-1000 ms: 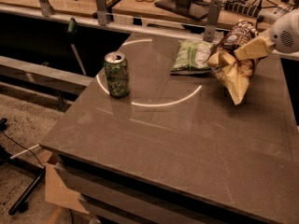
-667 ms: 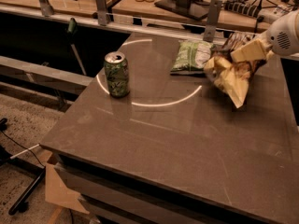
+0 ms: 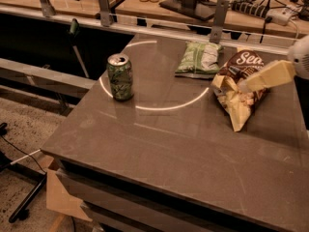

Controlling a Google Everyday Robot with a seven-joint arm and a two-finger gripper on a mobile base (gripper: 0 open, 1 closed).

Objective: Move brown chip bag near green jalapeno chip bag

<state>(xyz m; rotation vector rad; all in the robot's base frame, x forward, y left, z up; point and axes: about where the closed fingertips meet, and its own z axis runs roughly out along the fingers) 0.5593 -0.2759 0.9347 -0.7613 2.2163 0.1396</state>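
Note:
The brown chip bag [image 3: 240, 102] with white "Sea" lettering lies crumpled on the right side of the table [image 3: 159, 149]. Its pale yellow end points toward the front. The green jalapeno chip bag [image 3: 200, 59] lies flat just to its left, at the back, and the two bags nearly touch. My gripper [image 3: 244, 85] reaches in from the right edge on a white arm [image 3: 301, 57]. Its pale tip is at the bunched middle of the brown bag and is open.
A green soda can [image 3: 119, 76] stands upright on the table's left part, beside a bright ring of light. A rail with metal posts [image 3: 219, 13] runs along the back edge. Behind it is a bench with cables and a stand. The floor drops off at left.
My gripper has moved down and slightly forward and let go of the brown bag. The bag has gone from hanging tilted to resting on the table next to the green bag.

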